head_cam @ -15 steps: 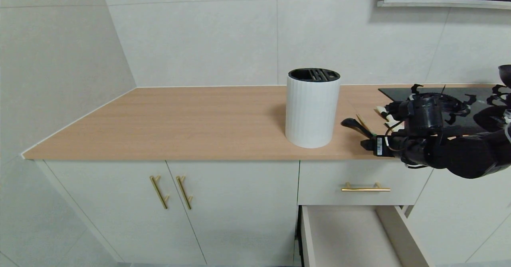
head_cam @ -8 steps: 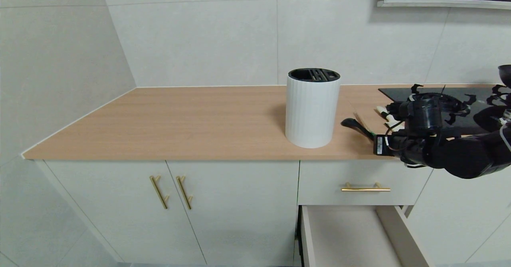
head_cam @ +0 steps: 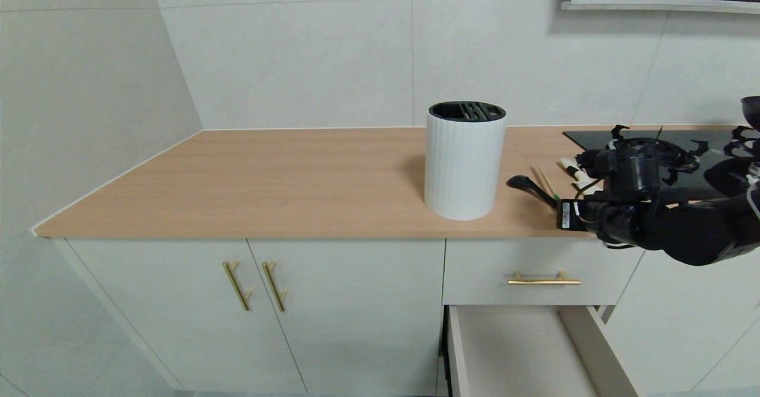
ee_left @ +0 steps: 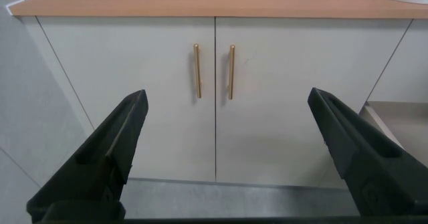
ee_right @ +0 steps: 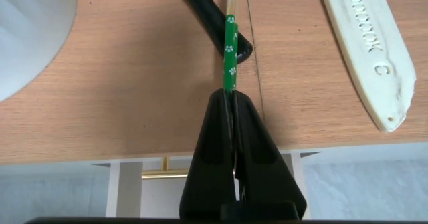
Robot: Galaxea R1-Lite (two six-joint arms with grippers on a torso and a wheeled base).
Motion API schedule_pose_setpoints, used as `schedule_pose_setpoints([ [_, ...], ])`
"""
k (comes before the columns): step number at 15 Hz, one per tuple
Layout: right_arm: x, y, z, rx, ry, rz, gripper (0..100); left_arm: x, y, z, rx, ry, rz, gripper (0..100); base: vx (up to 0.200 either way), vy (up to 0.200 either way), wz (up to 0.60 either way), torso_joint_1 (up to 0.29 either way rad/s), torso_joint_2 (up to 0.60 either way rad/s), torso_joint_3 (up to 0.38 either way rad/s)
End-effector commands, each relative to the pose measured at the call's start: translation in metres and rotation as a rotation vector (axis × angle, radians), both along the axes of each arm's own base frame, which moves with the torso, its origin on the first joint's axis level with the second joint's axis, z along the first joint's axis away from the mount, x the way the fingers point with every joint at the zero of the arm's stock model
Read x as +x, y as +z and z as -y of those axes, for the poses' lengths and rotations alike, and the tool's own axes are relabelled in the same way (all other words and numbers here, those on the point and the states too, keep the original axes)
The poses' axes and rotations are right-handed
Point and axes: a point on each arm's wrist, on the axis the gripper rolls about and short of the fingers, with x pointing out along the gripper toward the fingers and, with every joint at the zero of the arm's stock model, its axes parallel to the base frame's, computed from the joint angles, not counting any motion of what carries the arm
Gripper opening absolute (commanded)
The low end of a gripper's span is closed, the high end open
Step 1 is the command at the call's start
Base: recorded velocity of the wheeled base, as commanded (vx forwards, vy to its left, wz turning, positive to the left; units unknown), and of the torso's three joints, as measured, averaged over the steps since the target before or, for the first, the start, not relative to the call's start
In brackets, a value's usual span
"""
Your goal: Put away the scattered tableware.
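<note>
The white ribbed holder (head_cam: pixel 465 165) stands on the wooden surface (head_cam: pixel 267 177), its slotted black top facing up. Just to its right, the right pincer (ee_right: pixel 233 100) is clamped on the green-banded end of a chopstick (ee_right: pixel 231 47), which lies across a black-handled utensil (ee_right: pixel 208 17). Whether the stick is clear of the wood cannot be told. The step in hand looks like gripping it. It would be best to lift straight up first so it does not drag the black handle, then tip the stick upright and lower it into a slot without knocking the rim. Below and left of the holder, the left pincer (ee_left: pixel 227 97) hangs wide open, facing the cupboard doors (ee_left: pixel 167 103). Right of the holder, past the chopstick, lies a white utensil (ee_right: pixel 368 50), then the black hob (head_cam: pixel 585 137). Below and right of the holder, a drawer (head_cam: pixel 516 349) stands pulled out.
</note>
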Motion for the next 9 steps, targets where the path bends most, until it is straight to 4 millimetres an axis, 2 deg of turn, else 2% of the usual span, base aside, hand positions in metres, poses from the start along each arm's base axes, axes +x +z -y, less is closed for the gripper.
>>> schedule_pose_setpoints([
  [1,-0.004,0.010,0.000,0.007,0.002,0.027,0,0.000,0.000,0.000,-0.001,0.000,-0.001,100,0.000,0.000,0.00,0.000,0.00,0.000],
  [9,-0.044,0.053,0.007,0.030,0.017,0.129,0,0.000,0.000,0.000,-0.001,0.000,-0.001,100,0.000,0.000,0.00,0.000,0.00,0.000],
])
